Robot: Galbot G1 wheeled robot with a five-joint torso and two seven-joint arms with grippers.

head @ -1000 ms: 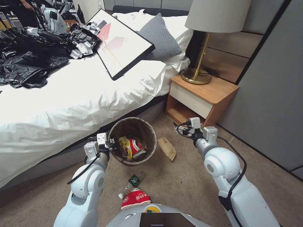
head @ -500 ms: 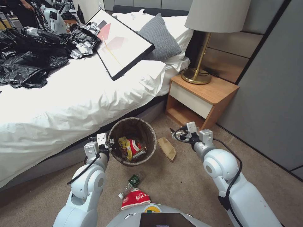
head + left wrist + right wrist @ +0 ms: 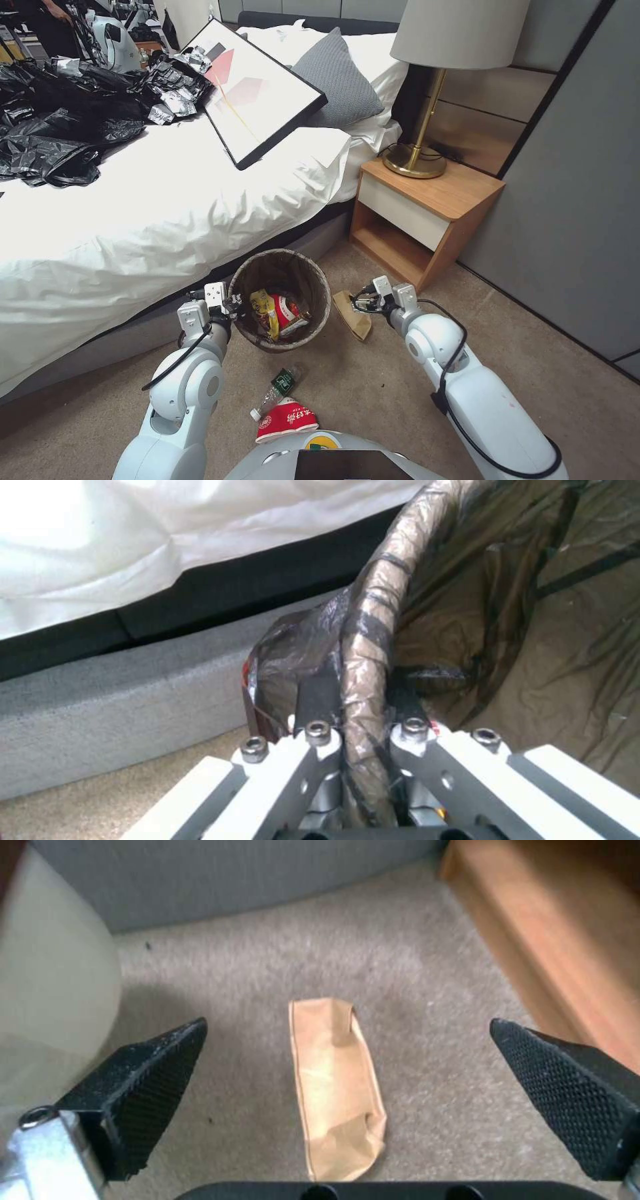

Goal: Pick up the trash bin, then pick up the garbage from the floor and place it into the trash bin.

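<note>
A red-and-white cup [image 3: 287, 420] and a bottle [image 3: 277, 388] lie nearest on the carpet. Beyond them, the trash bin [image 3: 319, 280] is pinched at its bagged rim by the left gripper [image 3: 230, 305], and may tilt. The right gripper [image 3: 358, 305], spread wide and empty, is poised over the brown paper [image 3: 337, 1090]; so flat a piece may be missed.

Trash bin [image 3: 280, 299] on floor just before bed [image 3: 133, 220], nightstand [image 3: 427, 213] to its right. Paper bag [image 3: 353, 315] on carpet between bin and nightstand. Bottle [image 3: 277, 390] and paper cup [image 3: 287, 420] on floor nearer robot, before bin. Wrappers [image 3: 277, 313] inside bin. Lamp [image 3: 427, 87] on nightstand; picture frame [image 3: 260, 93] and pillow [image 3: 337, 80] on bed
</note>
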